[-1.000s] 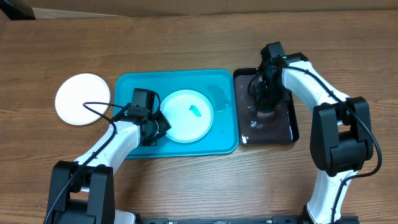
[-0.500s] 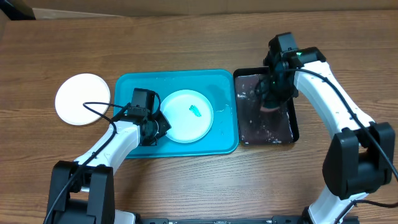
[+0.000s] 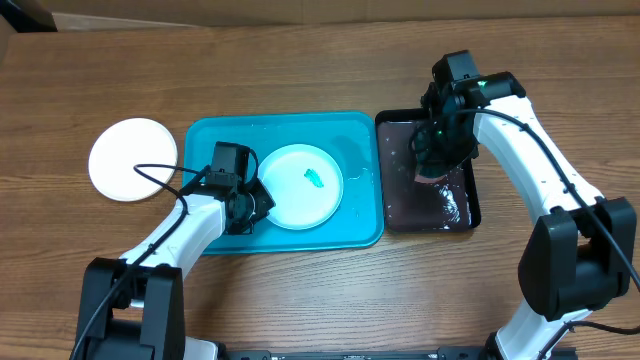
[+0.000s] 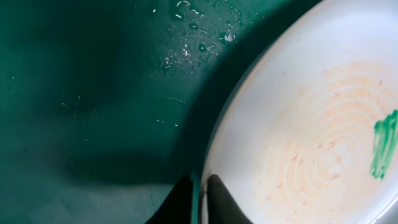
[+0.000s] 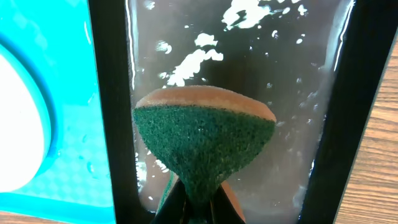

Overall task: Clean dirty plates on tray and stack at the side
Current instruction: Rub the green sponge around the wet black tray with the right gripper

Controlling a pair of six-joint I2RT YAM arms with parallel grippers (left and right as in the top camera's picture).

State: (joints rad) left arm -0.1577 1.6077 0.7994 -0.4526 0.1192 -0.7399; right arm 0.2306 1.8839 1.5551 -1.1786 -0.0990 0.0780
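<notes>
Sponge (image 5: 205,149), green scouring face over a tan body, is pinched tight in the right gripper (image 5: 194,205) and held above the shallow water of the black tray (image 3: 473,212), near that tray's far edge. One dirty plate (image 3: 300,187), white with a teal smear (image 3: 314,178) beside its centre, lies about the middle of the turquoise tray (image 3: 200,135), a little toward its right edge. The left gripper (image 4: 200,199) is set at this plate's left rim with its jaws narrow; whether the rim is pinched cannot be told. A second white plate (image 3: 133,160) lies on the table, just beside the turquoise tray's left edge. For the step judged in hand, wetting the sponge, it is best soaked fully, lifted clear of the black rim, then carried over the smear with the scouring face down while the plate is steadied at its rim. Brands, labels, writing: none legible.
</notes>
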